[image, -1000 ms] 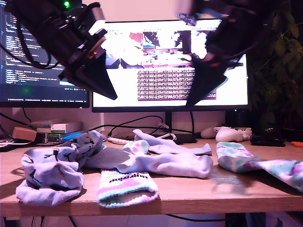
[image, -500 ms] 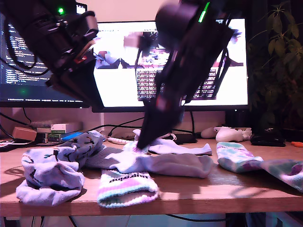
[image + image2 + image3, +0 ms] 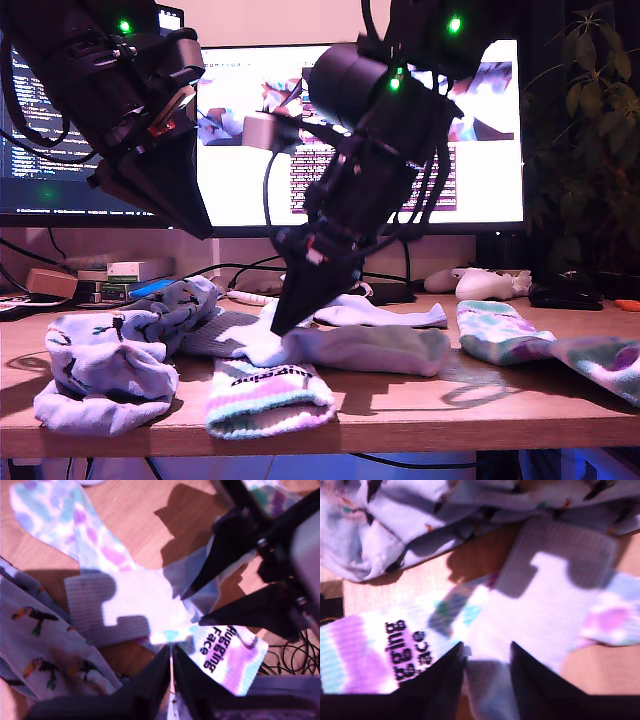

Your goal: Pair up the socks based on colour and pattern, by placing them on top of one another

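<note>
At the middle of the wooden desk (image 3: 420, 410), my second gripper (image 3: 283, 322) tips steeply down onto a white sock (image 3: 350, 350). Its dark, tapered jaws are spread, and a fold of that sock lies between them in the second wrist view (image 3: 486, 647); I cannot tell whether they press on it. The white sock (image 3: 540, 610) is soft, finely ribbed knit with a squared cuff, and it lies flat across a tie-dye sock (image 3: 265, 395). That sock's pastel pink, purple and turquoise cuff carries black lettering (image 3: 365, 650) and sticks out at the desk's front edge, just beside my jaws. A second white sock (image 3: 380, 315) lies long and limp just behind the first. The other tie-dye sock (image 3: 540, 345) stretches off toward the exterior view's right, well apart from my grippers. The pale blue socks (image 3: 110, 365) are crumpled in a lumpy heap toward the exterior view's left. They are dotted with small dark bird-like motifs (image 3: 35, 645) and touch the white sock's cuff end. My first gripper (image 3: 200, 225) hangs high above that heap, clear of every sock. Its jaws are pinched together to a thin slit (image 3: 171, 647) and grasp nothing. Two lit monitors (image 3: 490, 150) stand behind.
</note>
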`<state>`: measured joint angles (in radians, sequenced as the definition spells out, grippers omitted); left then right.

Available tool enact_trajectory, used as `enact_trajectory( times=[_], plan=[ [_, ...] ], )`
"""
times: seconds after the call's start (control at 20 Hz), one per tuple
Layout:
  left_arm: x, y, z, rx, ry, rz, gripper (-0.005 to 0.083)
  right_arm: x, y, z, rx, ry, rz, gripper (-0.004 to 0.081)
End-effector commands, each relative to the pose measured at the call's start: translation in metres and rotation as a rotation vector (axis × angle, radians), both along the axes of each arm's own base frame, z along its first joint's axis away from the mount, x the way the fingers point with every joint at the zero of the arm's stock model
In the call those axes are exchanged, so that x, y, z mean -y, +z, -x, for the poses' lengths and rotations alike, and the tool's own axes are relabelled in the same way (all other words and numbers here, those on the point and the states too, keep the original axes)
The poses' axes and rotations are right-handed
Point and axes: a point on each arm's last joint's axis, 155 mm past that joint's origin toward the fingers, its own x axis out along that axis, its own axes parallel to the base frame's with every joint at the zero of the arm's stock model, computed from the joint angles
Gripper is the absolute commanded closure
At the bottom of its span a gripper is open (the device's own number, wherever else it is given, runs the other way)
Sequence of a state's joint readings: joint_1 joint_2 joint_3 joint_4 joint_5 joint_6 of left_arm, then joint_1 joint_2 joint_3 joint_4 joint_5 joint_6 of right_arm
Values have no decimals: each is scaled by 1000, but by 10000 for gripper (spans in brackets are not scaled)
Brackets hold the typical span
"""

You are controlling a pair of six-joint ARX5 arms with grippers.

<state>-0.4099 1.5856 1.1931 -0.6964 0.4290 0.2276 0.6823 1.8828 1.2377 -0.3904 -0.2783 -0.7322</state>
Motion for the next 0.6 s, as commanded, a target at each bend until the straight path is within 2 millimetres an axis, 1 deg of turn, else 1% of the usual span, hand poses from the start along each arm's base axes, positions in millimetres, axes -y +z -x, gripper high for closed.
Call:
enact_trajectory(
  times=[0.0,0.15,0.4,0.45,0.55],
  plan=[
    [0,-7,3,-20,-9,-8,793,-1,-8,3,-18,8,12,518],
    [-1,-8,5,-26,-9,-10,792,-2,-3,2,-28,5,17,458],
    [-1,-8,4,-24,-9,-10,792,3,5,2,-51,-4,50,451],
    [-1,-8,4,-24,-8,-10,792,5,4,2,-56,-7,55,452],
    [-1,-8,4,-24,-8,-10,793,11,-6,8,-91,-6,84,452]
  ],
)
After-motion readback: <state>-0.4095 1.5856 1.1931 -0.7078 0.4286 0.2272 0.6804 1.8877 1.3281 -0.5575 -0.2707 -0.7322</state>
